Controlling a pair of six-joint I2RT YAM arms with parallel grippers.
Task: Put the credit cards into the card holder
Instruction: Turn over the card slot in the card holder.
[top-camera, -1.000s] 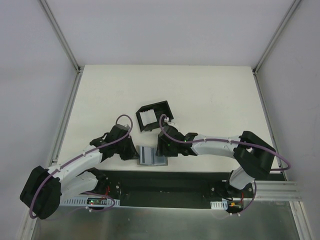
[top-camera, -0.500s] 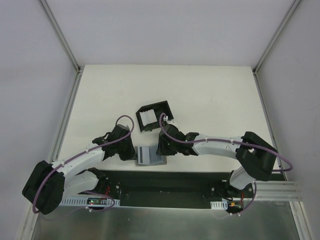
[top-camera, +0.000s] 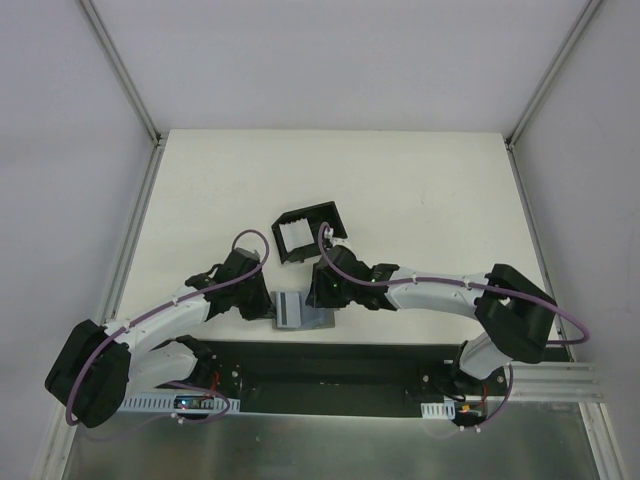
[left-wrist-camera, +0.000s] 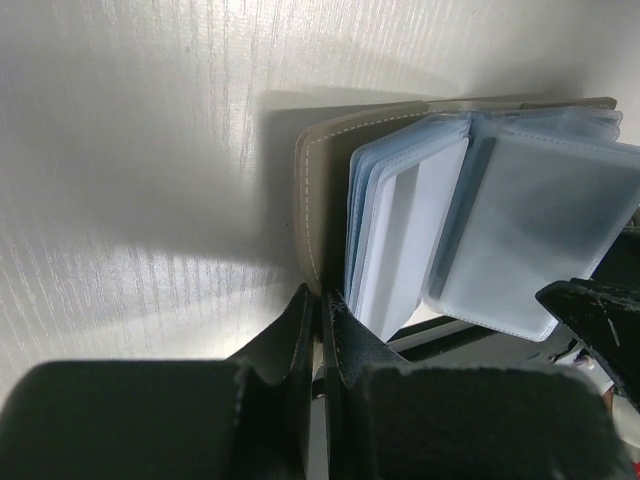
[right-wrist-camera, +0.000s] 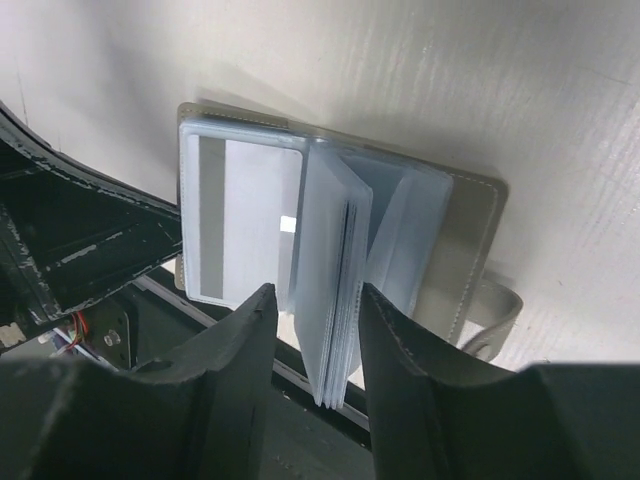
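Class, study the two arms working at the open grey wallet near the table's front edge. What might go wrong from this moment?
1. The right gripper straddles a whole bunch of clear sleeves; closing could pinch several and crease them.
2. The grey wallet lies at the table edge; a tug may drag it off.
3. The left gripper, shut at the cover's corner, may slip.

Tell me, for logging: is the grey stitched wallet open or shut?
Open: the grey stitched wallet shows clear plastic sleeves fanned between spread covers.
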